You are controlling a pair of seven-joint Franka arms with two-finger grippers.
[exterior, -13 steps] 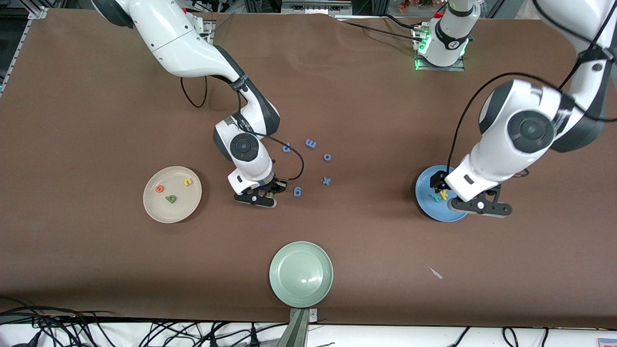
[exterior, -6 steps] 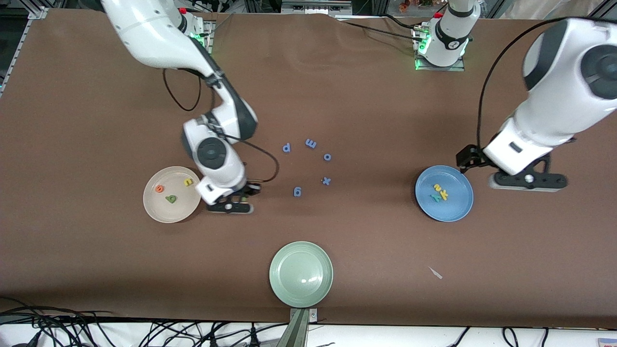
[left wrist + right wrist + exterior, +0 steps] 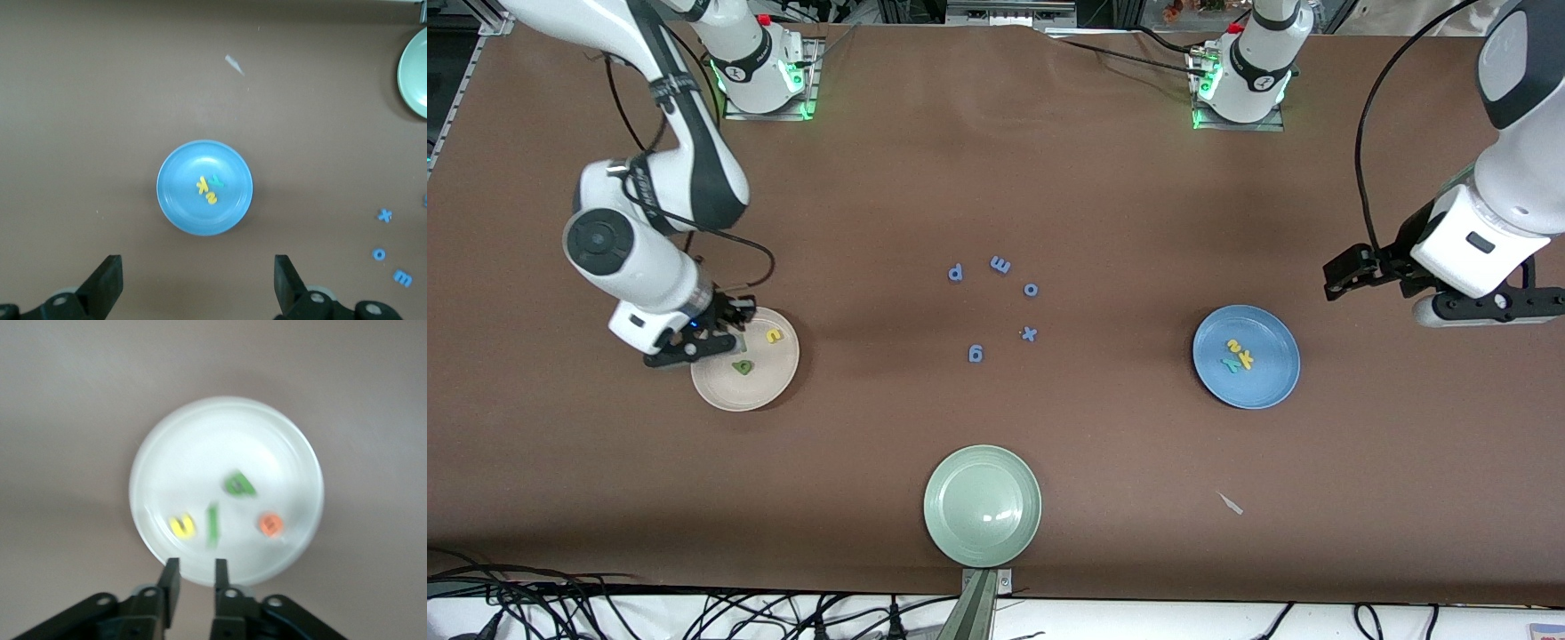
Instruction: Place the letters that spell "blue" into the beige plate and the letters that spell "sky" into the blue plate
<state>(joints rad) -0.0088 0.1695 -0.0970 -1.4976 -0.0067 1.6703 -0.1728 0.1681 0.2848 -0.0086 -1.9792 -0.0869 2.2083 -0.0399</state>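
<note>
The beige plate (image 3: 769, 382) (image 3: 200, 427) holds the yellow u (image 3: 774, 335) (image 3: 182, 526), the dark green b (image 3: 742, 366) (image 3: 239, 484), the orange e (image 3: 270, 524) and the green l (image 3: 213, 523), which looks blurred. My right gripper (image 3: 710, 342) (image 3: 195, 570) hangs over the plate's rim, open a little with nothing between its fingers. The blue plate (image 3: 1267, 382) (image 3: 180, 207) holds the yellow s (image 3: 1234, 346), yellow k (image 3: 1245, 358) and teal y (image 3: 1232, 364). My left gripper (image 3: 1485, 302) (image 3: 199, 273) is wide open and empty, over bare table beside the blue plate, toward the left arm's end.
Blue letters lie mid-table: p (image 3: 955, 273), m (image 3: 1000, 264), o (image 3: 1031, 289), x (image 3: 1029, 333) and g (image 3: 975, 354). A pale green plate (image 3: 983, 505) sits near the front edge. A small pale scrap (image 3: 1231, 503) lies nearer the camera than the blue plate.
The right arm swung from beside the blue g to over the beige plate, and its jaws parted; the green l now shows in the plate. The left gripper drew away from over the blue plate.
</note>
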